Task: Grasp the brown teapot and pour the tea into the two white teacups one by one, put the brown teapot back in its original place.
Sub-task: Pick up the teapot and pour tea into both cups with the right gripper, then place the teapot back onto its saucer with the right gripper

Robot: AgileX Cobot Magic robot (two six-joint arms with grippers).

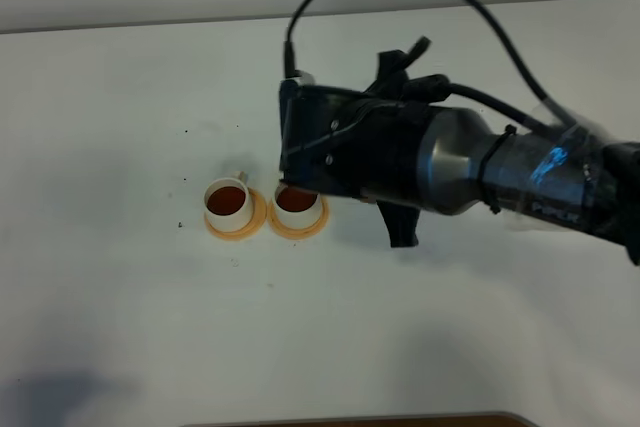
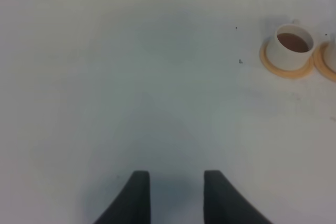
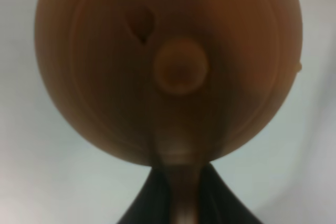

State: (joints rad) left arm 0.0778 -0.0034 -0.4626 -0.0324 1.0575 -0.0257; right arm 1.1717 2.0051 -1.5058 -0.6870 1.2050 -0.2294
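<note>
The brown teapot (image 3: pixel 168 66) fills the right wrist view, lid knob facing the camera. My right gripper (image 3: pixel 181 195) is shut on its loop handle. In the high view the right arm (image 1: pixel 480 167) reaches across the middle and hides the teapot, which hangs just over the right white teacup (image 1: pixel 298 207). The left white teacup (image 1: pixel 229 202) stands beside it. Both cups hold dark reddish-brown tea and sit on orange coasters (image 1: pixel 236 227). My left gripper (image 2: pixel 176 198) is open above bare table, with the left teacup (image 2: pixel 289 45) far off to one side. The original place is out of view.
The white tabletop (image 1: pixel 120 297) spreads around the cups, with a few dark specks (image 1: pixel 185 131) left of them. A brown edge (image 1: pixel 350 420) shows at the bottom of the high view. The other coaster (image 2: pixel 329 61) just enters the left wrist view.
</note>
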